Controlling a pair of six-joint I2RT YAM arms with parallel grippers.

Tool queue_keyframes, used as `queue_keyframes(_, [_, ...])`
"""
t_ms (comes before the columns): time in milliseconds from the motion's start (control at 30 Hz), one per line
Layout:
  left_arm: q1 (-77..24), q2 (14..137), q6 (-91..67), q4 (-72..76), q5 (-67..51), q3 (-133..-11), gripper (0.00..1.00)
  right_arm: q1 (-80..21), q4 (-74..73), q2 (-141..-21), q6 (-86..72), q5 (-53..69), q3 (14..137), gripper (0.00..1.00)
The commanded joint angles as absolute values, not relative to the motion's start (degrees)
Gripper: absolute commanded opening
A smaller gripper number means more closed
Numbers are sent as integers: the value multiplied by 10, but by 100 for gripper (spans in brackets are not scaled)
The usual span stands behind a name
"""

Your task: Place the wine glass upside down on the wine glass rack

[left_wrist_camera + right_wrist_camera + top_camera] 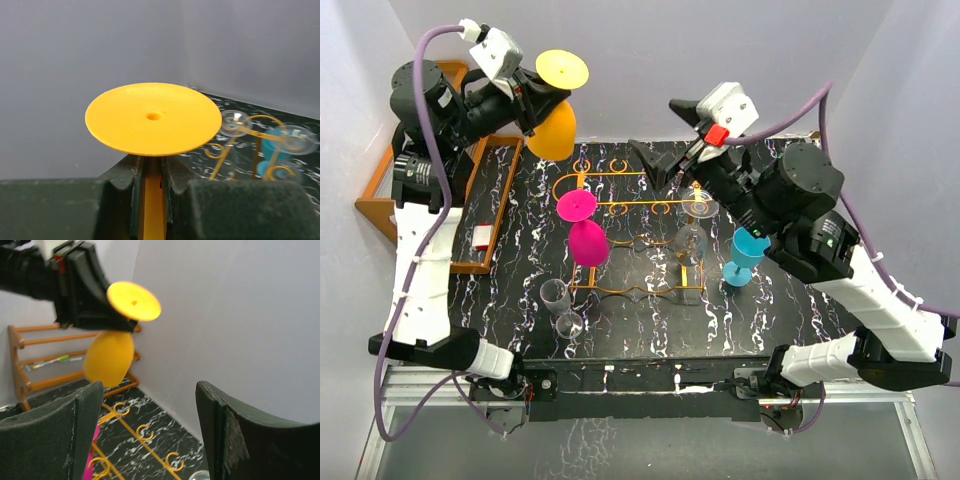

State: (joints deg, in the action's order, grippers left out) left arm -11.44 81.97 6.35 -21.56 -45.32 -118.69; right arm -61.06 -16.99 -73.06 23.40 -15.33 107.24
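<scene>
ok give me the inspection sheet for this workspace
surface: black white-veined table
job's things: yellow wine glass inverted, stem in left tool; gold wire rack mid-table, magenta glass and clear glass hanging on it
clutter: blue glass right of the rack; second clear glass off its near-left corner; wooden slatted rack far left
grippers: left tool shut on the stem; right tool open, empty, above the rack's far-right end
cables: purple cable on each arm, clear of the glasses
surroundings: plain pale walls
</scene>
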Motion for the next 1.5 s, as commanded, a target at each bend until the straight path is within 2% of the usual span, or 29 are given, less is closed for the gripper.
queue_keyframes(0, [-102, 850, 147, -165, -301, -1189, 0, -611, -147, -688, 153, -137, 999, 76])
queue_keyframes(100, [-93, 871, 138, -137, -309, -1164, 0, -611, -110, -641, 126, -119, 927, 77])
queue_keyframes(200, [-80, 871, 122, -89, -369, -1095, 0, -611, -104, -605, 106, -133, 885, 77])
queue_keyframes(333, [-21, 904, 49, -50, -454, -1072, 0, -610, -135, -578, 83, -152, 865, 77])
queue_keyframes(400, [36, 909, -51, 60, -540, -1022, 0, -611, -152, -568, 71, -162, 860, 77])
queue_keyframes(500, [80, 899, -223, 354, -629, -889, 0, -611, -158, -546, 58, -174, 838, 77])
queue_keyframes(633, [83, 903, -296, 505, -694, -808, 0, -611, -141, -512, 36, -194, 797, 77])
queue_keyframes(833, [84, 948, -538, 854, -757, -753, 0, -611, -131, -493, 6, -206, 769, 76])
queue_keyframes(1100, [83, 993, -524, 924, -811, -734, 0, -610, -142, -506, -19, -203, 772, 75])
queue_keyframes(1467, [71, 1046, -541, 1017, -792, -730, 0, -611, -166, -539, -18, -222, 801, 75])
